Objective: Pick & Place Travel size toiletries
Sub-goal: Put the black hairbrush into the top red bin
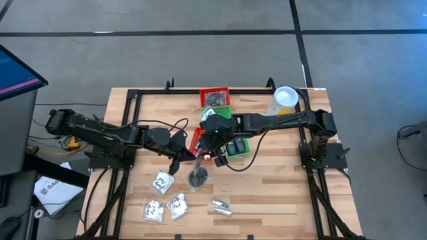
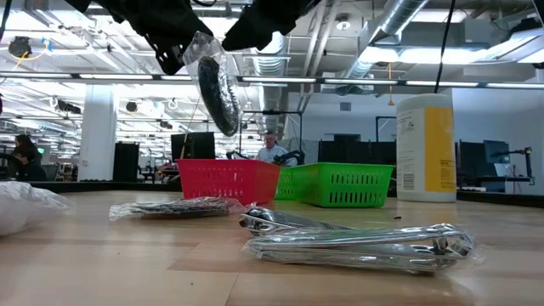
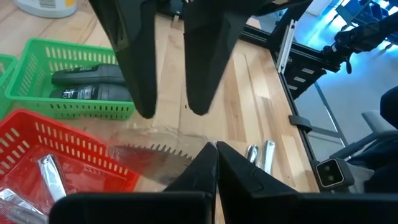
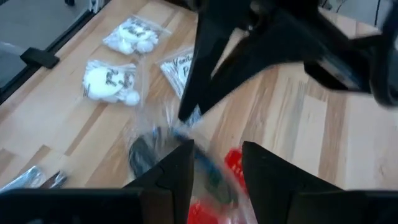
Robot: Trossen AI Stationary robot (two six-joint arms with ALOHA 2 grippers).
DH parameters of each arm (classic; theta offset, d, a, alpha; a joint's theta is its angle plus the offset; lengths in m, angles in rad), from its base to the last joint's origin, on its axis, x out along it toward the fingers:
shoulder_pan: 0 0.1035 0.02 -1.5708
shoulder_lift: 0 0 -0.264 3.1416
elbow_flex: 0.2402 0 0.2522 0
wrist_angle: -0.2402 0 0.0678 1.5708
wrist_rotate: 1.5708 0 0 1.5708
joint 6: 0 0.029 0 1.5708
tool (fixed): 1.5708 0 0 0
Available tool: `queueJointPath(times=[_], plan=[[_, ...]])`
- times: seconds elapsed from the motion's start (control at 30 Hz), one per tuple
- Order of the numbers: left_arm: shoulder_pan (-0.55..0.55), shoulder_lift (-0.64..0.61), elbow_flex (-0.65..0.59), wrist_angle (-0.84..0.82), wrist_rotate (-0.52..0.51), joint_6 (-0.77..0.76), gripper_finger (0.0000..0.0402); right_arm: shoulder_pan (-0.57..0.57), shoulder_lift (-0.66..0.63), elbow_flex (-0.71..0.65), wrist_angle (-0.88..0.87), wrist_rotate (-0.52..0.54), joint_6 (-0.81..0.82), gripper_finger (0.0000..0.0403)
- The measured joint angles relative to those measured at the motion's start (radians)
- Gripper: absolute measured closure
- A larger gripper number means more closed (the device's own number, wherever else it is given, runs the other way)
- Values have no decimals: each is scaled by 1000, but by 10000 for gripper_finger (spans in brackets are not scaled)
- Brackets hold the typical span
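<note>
Transfer step: packet lifted between both arms.

The left gripper, fingers pressed together, pinches the clear plastic packet holding a black toothed comb above the table; the right gripper, fingers spread, faces it. Next: release onto the table top below.

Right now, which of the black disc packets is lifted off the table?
The black disc packet hanging from the left gripper, above the table in front of the red basket. The other disc packet lies flat on the table.
</note>
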Motion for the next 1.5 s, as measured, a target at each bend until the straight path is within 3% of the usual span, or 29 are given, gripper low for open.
queueJointPath(times=[0.43, 0.53, 0.67, 1.13, 1.5], plan=[[0, 0, 0, -2, 1, 2, 401, 0, 61, -1, 10, -1, -34, 285], [0, 0, 0, -5, 1, 2, 401, 1, 64, -1, 5, -1, -38, 318], [0, 0, 0, -9, 0, 3, 401, 1, 64, -1, -18, -1, -96, 390], [57, -1, 0, -8, -23, 34, 378, -18, 64, -1, -81, 17, -93, 402], [129, -119, 0, -16, -26, 62, 336, -126, 55, 0, -147, 83, -67, 403]])
